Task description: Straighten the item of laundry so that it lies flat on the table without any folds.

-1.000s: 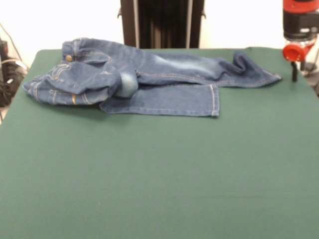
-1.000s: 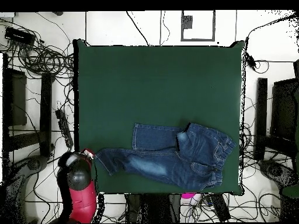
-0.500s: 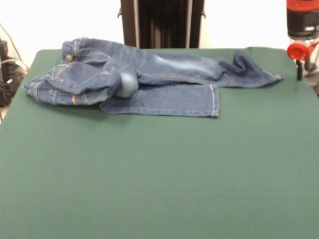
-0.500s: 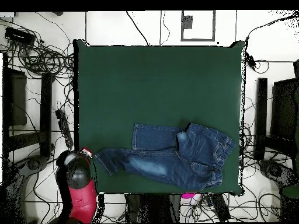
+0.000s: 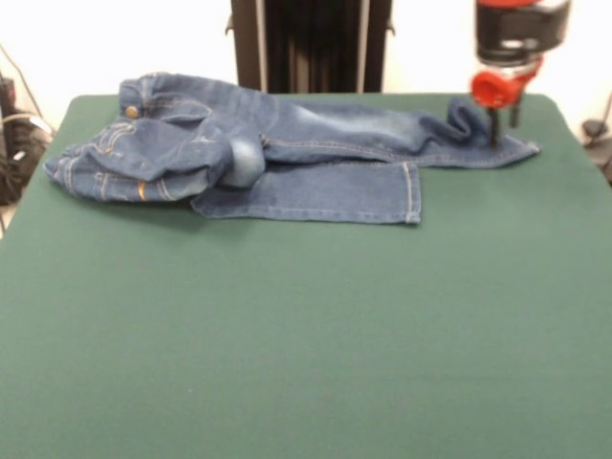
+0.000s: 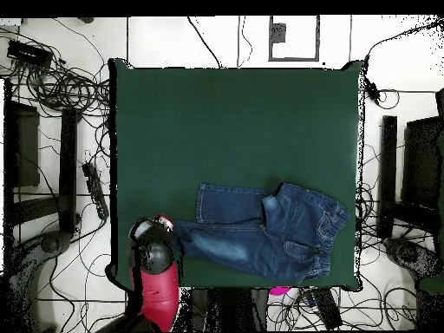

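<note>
The item of laundry [image 5: 287, 143], a small pair of blue jeans, lies at the far side of the green table [image 5: 306, 335]. Its waist is bunched at the left, one leg is folded short toward the front, and the other stretches right with a crumpled hem. My gripper [image 5: 503, 122] hangs right over that hem, open, with two dark fingers pointing down and nothing between them. In the overhead view the red and black arm head [image 6: 154, 253] covers the long leg's end of the jeans [image 6: 260, 234], near the lower left corner of the table [image 6: 234, 130].
Tangled cables [image 6: 61, 87] and dark racks [image 6: 399, 173] ring the table on the floor. The dark pedestal [image 5: 311, 43] rises behind the jeans.
The arm has swung in from beyond the table's edge to above the hem of the long leg. The jeans have not moved.
</note>
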Controlling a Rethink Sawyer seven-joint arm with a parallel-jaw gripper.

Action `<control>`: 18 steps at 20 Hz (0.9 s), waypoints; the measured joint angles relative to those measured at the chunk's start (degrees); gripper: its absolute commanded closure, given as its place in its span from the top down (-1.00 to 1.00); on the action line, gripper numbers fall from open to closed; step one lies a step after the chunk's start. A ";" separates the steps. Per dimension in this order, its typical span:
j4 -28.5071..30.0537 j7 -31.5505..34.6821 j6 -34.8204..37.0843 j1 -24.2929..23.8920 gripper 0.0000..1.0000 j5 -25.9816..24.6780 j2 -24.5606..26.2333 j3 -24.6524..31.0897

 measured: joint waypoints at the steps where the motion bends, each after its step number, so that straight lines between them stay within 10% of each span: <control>1: 0.54 -0.01 0.01 -1.10 1.00 -0.12 -0.02 -0.63; 18: -0.84 -0.02 0.60 -1.60 1.00 13.73 11.39 -3.18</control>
